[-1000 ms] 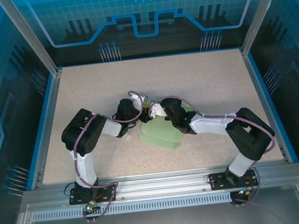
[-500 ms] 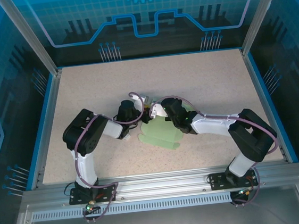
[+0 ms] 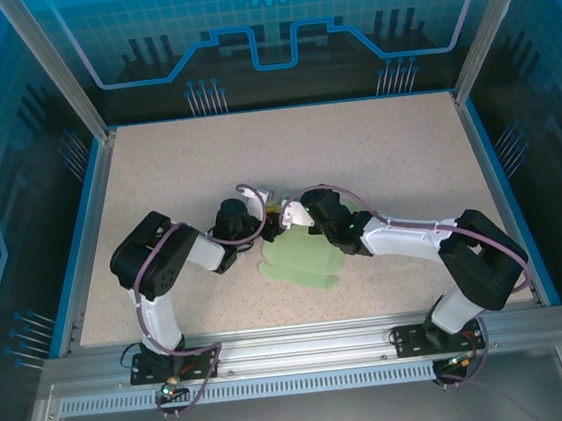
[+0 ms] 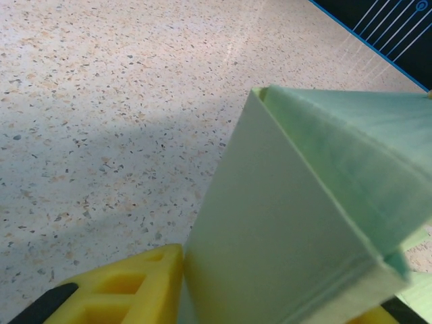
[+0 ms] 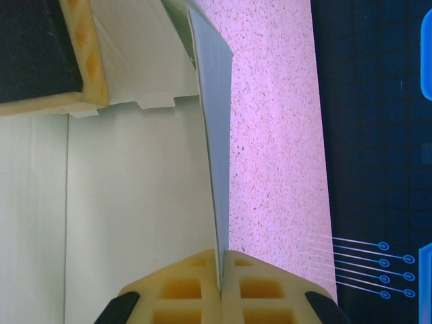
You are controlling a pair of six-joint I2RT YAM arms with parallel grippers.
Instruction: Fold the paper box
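The pale mint-green paper box lies partly folded in the middle of the table, its far edge lifted between both grippers. My left gripper reaches it from the left. In the left wrist view a raised, doubled panel of the paper box sits between the yellow fingers, the left finger pressed against it. My right gripper comes in from the right. Its fingertips are pinched on a thin upright wall of the paper box, with the flat sheet to its left.
The speckled tabletop is bordered by a blue rim and aluminium frame posts. Both arm bases stand at the near rail. In the right wrist view the other gripper's finger rests on the sheet at the top left.
My left gripper's jaws have narrowed onto the box panel. Both arms have shifted slightly nearer, and the box has moved a little with them. The right grip is unchanged.
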